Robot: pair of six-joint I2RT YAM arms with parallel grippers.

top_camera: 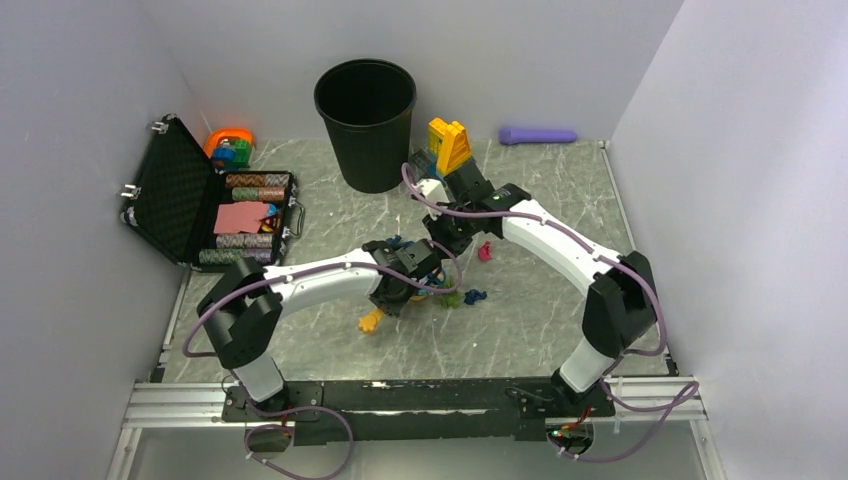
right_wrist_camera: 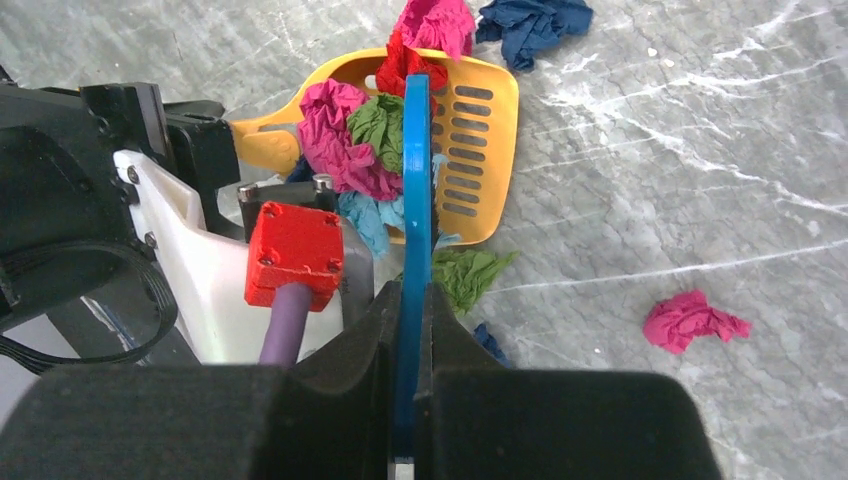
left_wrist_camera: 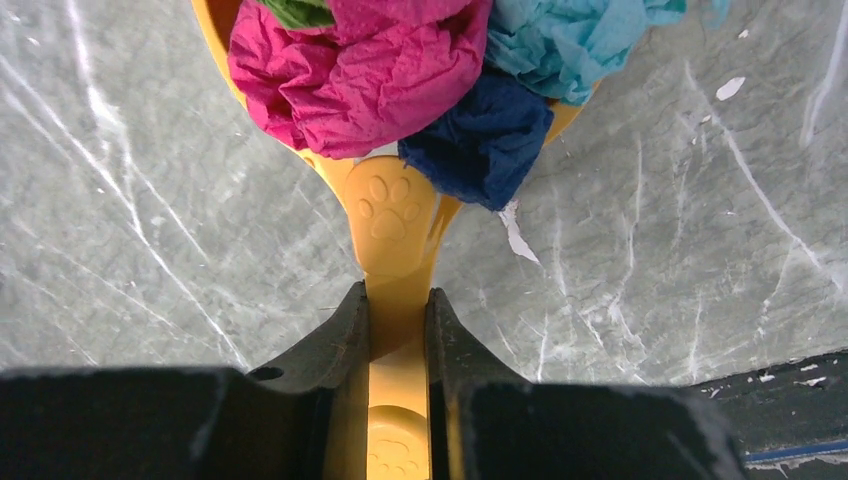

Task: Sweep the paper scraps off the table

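My left gripper [left_wrist_camera: 397, 300] is shut on the handle of a yellow slotted scoop [left_wrist_camera: 390, 215] with a paw print. Its pan carries paper scraps: a magenta wad [left_wrist_camera: 350, 70], a teal one [left_wrist_camera: 560, 40] and a dark blue one [left_wrist_camera: 480, 140]. My right gripper [right_wrist_camera: 412, 295] is shut on a thin blue brush [right_wrist_camera: 415, 180], seen edge-on and reaching over the scoop [right_wrist_camera: 485, 130]. Loose on the grey table [top_camera: 540, 320] lie a magenta scrap [right_wrist_camera: 690, 320], a green scrap [right_wrist_camera: 465, 275] and a dark blue scrap [right_wrist_camera: 535, 25]. Both grippers meet near the table's middle [top_camera: 425, 265].
A black bin [top_camera: 366, 120] stands at the back centre, with stacked toy bricks [top_camera: 449, 145] to its right and a purple cylinder [top_camera: 538, 135] beyond. An open black case [top_camera: 215, 205] lies at the left, an orange toy [top_camera: 230, 145] behind it. Pale walls border three sides.
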